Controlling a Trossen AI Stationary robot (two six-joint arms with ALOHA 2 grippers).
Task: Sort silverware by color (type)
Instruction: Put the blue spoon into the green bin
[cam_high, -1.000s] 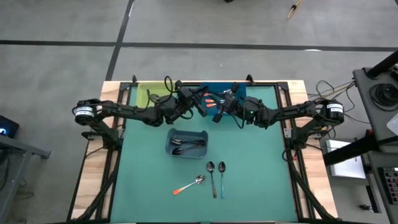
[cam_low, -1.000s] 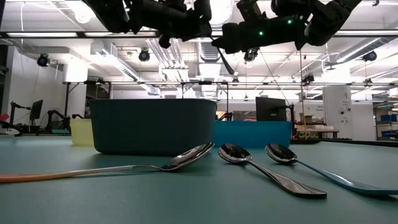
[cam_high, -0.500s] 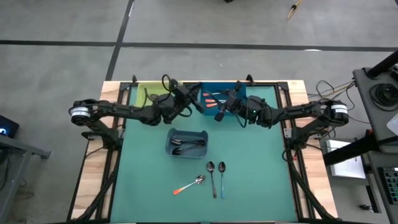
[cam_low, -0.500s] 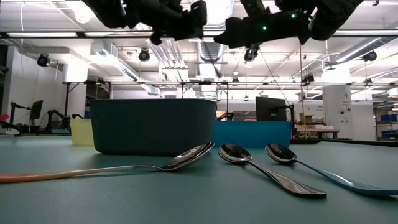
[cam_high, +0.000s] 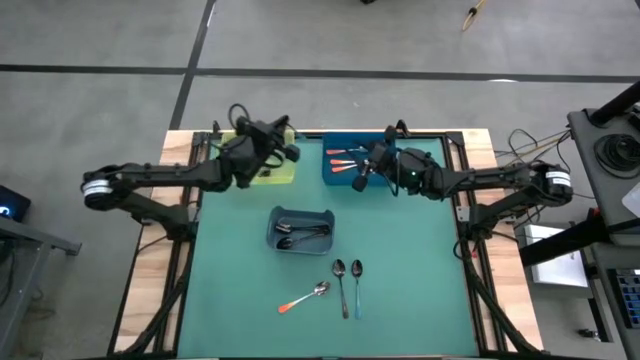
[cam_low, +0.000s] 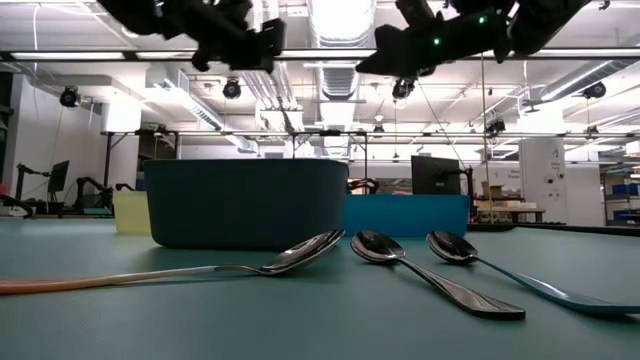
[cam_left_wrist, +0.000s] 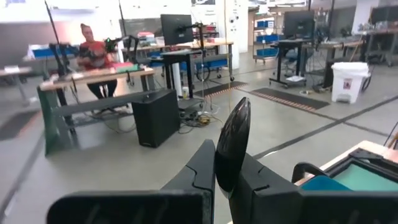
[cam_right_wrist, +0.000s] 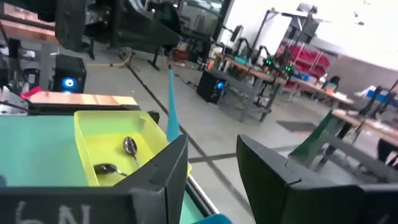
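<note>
Our left gripper (cam_high: 283, 150) is clamped on a spoon (cam_left_wrist: 232, 146) over the yellow bin (cam_high: 262, 170) at the table's (cam_high: 400, 250) far edge; our right gripper (cam_high: 360, 172) stands apart over the blue bin (cam_high: 340, 172). Three spoons (cam_high: 340, 282) lie near the front edge.

overhead, table-level, two wrist cameras
</note>
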